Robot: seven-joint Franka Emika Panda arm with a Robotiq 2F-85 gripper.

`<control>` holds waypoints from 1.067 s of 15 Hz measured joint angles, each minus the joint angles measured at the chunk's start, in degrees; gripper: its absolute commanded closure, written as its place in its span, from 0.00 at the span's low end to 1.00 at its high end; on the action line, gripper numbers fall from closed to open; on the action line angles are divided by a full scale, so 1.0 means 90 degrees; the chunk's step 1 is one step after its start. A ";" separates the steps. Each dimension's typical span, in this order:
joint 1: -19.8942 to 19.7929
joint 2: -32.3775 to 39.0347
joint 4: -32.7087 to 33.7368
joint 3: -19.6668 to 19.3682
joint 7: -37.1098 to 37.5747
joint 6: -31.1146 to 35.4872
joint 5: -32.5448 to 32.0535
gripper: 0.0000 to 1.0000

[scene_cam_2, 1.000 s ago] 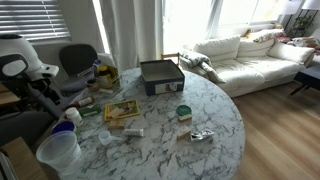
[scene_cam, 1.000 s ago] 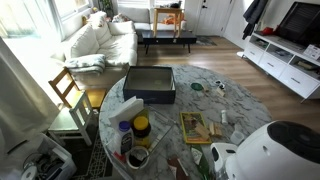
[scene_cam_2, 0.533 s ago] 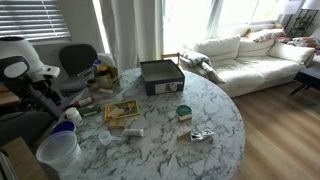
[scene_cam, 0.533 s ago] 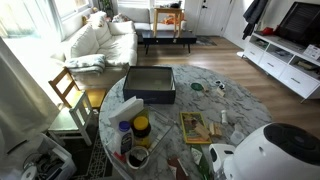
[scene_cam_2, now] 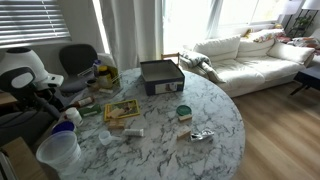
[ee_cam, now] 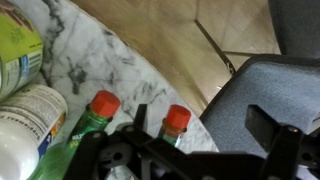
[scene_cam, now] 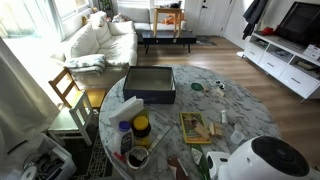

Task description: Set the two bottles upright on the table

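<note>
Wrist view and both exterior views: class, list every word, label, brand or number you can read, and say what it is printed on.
No text can be read in any view.
White container: printed label, too blurred to read.
Yellow-green container: label blurred.
Two green bottles: no lettering visible.
Yellow-green book or box: cover too small to read.

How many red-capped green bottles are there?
2, side by side in the wrist view near the edge of the white marble table: left bottle, right bottle. Others may be hidden.
</note>
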 measured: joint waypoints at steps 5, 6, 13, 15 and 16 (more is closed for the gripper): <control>0.0089 0.0406 0.0001 -0.0256 0.0333 0.0378 -0.0489 0.10; 0.0177 0.0462 0.0002 -0.0460 0.0526 0.0440 -0.0758 0.16; 0.0811 0.0731 0.0008 -0.1395 0.1169 0.0843 -0.1430 0.66; 0.0996 0.0749 0.0014 -0.1564 0.1243 0.0866 -0.1439 0.60; 0.1103 0.0749 0.0017 -0.1672 0.1280 0.0867 -0.1461 0.40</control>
